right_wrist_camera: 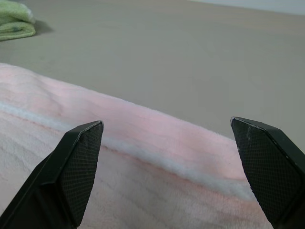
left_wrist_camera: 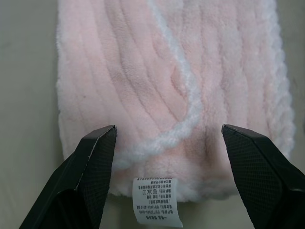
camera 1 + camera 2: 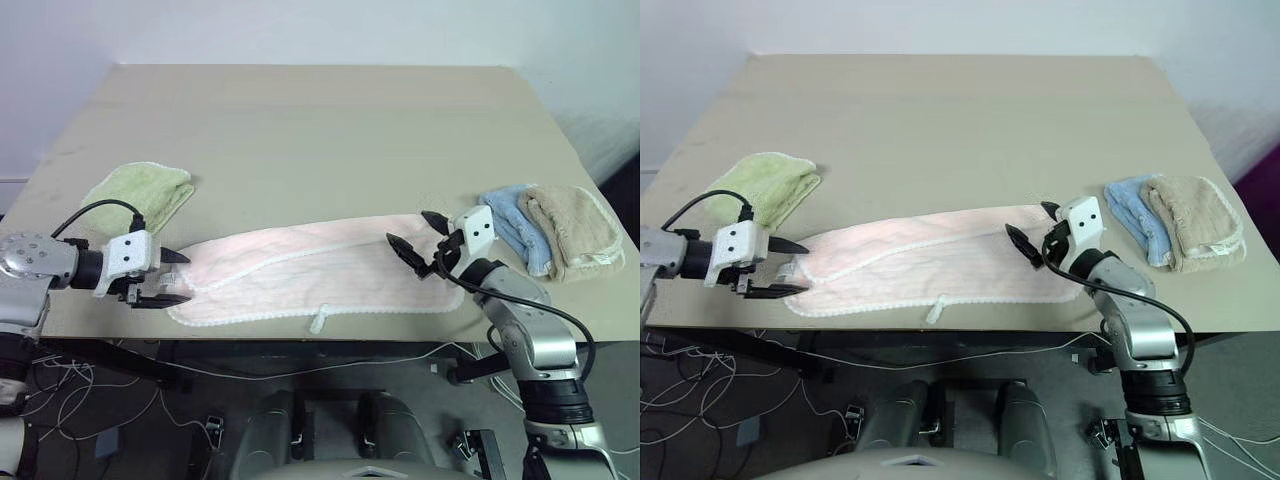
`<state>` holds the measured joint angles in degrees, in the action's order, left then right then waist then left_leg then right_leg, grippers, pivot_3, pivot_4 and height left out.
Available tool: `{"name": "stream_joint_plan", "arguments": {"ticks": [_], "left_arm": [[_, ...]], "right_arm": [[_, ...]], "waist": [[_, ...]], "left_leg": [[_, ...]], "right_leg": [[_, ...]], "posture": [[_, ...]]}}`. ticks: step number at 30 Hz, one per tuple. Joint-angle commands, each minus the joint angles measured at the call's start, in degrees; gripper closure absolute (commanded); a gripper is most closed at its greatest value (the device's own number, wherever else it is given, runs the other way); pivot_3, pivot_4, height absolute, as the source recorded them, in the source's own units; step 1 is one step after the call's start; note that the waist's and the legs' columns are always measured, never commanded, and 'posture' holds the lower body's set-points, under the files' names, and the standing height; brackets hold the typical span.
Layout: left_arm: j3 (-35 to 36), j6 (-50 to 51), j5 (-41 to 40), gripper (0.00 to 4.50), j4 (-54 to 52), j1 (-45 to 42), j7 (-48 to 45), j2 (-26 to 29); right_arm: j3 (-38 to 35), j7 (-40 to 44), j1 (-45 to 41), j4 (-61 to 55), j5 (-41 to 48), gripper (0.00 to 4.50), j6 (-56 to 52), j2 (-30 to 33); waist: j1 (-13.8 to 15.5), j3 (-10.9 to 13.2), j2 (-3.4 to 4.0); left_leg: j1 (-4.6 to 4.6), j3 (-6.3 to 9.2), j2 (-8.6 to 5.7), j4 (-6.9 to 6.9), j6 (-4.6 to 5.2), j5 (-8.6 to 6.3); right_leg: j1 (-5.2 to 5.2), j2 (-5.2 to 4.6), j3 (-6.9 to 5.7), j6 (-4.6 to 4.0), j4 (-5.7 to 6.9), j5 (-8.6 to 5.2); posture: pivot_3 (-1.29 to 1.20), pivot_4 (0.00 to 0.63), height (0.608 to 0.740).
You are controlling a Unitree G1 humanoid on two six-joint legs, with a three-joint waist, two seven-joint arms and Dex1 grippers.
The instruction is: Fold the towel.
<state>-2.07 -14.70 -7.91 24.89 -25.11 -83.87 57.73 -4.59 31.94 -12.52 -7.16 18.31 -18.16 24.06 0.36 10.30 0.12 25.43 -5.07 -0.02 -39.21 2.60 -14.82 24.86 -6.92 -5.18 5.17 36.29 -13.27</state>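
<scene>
The pink towel (image 3: pixel 320 272) lies lengthwise along the table's (image 3: pixel 320 120) near edge, folded once, loop tag just short of the rim. A green towel (image 3: pixel 140 192) sits at ten o'clock; blue (image 3: pixel 512 222) and beige towels (image 3: pixel 572 230) at three. The left tool (image 3: pixel 172 278) gapes empty at the towel's left end; the right tool (image 3: pixel 420 240) hovers wide open, empty, over its right end. The far table is bare.

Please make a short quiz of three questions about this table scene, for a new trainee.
1. True or false: the left gripper is clamped on the pink towel.
2. Which cloth lies nearest the towel's left end? A) green towel B) blue towel C) beige towel
3. Fill in: the right gripper hovers with jaws ____.

Key: 1 false, its jaws stand open at the towel's end. 2 A. 3 open.
</scene>
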Motion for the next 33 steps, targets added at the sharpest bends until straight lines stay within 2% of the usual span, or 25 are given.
{"name": "stream_joint_plan", "arguments": {"ticks": [1, 7, 17, 24, 33], "left_arm": [[-1.67, -6.56, 2.17, 0.77, 3.05, -4.78, -0.44, -1.45], [-4.11, -11.23, 3.46, 0.77, 5.19, -6.86, -1.09, -3.26], [-5.98, -12.65, 3.9, 0.77, 8.07, -8.47, -5.06, -1.11], [-6.24, -17.51, 7.16, 0.77, 10.71, -10.0, -0.04, -2.41], [-5.77, -18.78, 6.86, 0.77, 12.59, -11.99, 2.45, -3.36]], "right_arm": [[-0.94, -0.59, 0.99, -3.18, 0.17, 0.0, 0.91, -0.05], [-2.22, -1.5, 2.51, -4.87, 0.62, 0.0, 0.47, 0.32], [-2.17, -1.92, 2.53, -4.91, 0.51, 0.0, 0.47, 0.21], [-1.76, -1.89, 2.07, -4.59, 0.46, 0.0, 0.55, -0.04], [-1.83, -1.79, 2.21, -4.69, 0.5, 0.0, 0.41, 0.11]], "waist": [[0.16, 0.0, 0.0], [-0.06, 0.0, 0.0], [-0.13, 0.0, 0.0], [-0.08, 0.0, -0.01], [-0.06, 0.0, -0.01]], "left_leg": [[0.0, 0.0, -0.01, 0.0, 0.02, 0.0], [-0.01, -0.07, -0.02, -0.02, 0.07, -0.01], [-0.02, -0.08, 0.0, -0.02, 0.09, -0.01], [-0.02, -0.08, -0.01, -0.03, 0.1, -0.02], [-0.02, -0.08, 0.0, -0.05, 0.11, -0.01]], "right_leg": [[-0.02, 0.01, 0.0, 0.01, 0.0, 0.0], [-0.03, 0.07, 0.0, 0.03, 0.03, 0.01], [-0.03, 0.1, 0.0, 0.04, 0.05, 0.0], [-0.05, 0.09, 0.0, 0.04, 0.05, 0.0], [-0.06, 0.09, 0.0, 0.05, 0.07, 0.01]], "posture": [[0.0, 0.15, 0.701], [0.0, 0.15, 0.701], [0.0, 0.15, 0.701], [0.0, 0.15, 0.701], [0.0, 0.15, 0.701]]}}
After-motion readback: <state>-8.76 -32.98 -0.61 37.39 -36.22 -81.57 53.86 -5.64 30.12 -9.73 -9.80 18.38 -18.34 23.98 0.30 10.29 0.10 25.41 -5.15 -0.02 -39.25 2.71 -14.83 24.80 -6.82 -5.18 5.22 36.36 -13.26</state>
